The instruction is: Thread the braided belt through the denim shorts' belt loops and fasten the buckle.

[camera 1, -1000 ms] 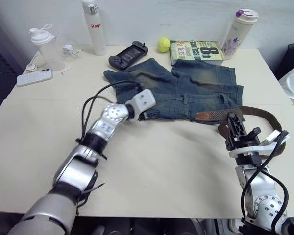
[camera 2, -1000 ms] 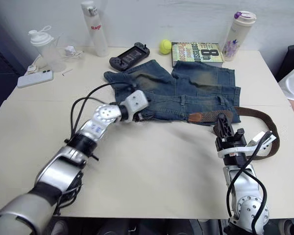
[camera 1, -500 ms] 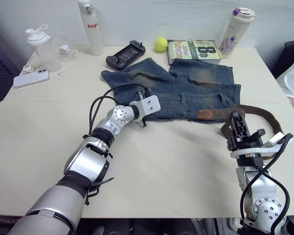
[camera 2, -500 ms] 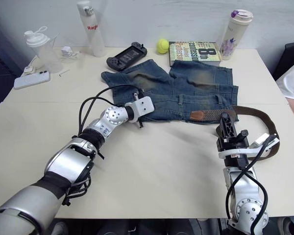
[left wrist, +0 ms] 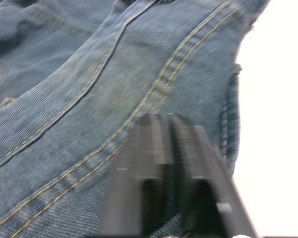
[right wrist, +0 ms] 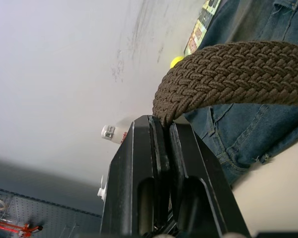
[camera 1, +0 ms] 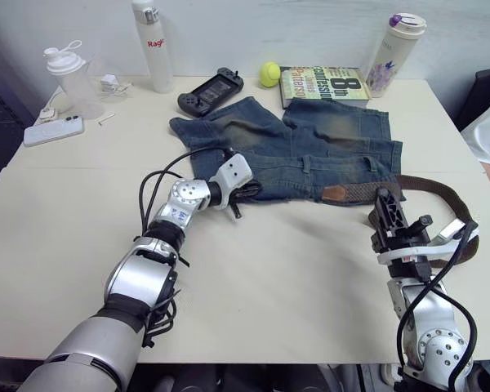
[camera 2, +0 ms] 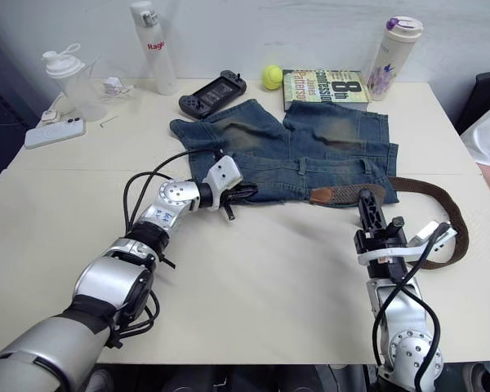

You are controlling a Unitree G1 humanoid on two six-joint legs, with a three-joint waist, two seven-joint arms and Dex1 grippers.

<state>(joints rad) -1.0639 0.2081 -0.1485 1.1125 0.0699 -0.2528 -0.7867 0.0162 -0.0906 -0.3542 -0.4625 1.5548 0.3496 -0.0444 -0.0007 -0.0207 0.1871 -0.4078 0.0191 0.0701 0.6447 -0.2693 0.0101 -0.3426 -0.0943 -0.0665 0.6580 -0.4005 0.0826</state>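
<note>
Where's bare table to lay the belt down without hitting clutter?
Bare table lies between the left gripper and right gripper, in front of the denim shorts. More lies left, between the phone and the left arm. The back edge is crowded: bottles, game controller, tennis ball, book.

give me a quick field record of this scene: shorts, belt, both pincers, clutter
shorts: faded blue denim shorts lying flat on the cream table
belt: dark brown braided belt lying along the waistband at the robot's right, looping off past the shorts' edge
belt tip: tan leather tip resting on the waistband
left pincer: shut, at the shorts' near hem on the denim
right pincer: shut on the belt
clutter: white bottle, black game controller, yellow tennis ball, book, white phone
</note>
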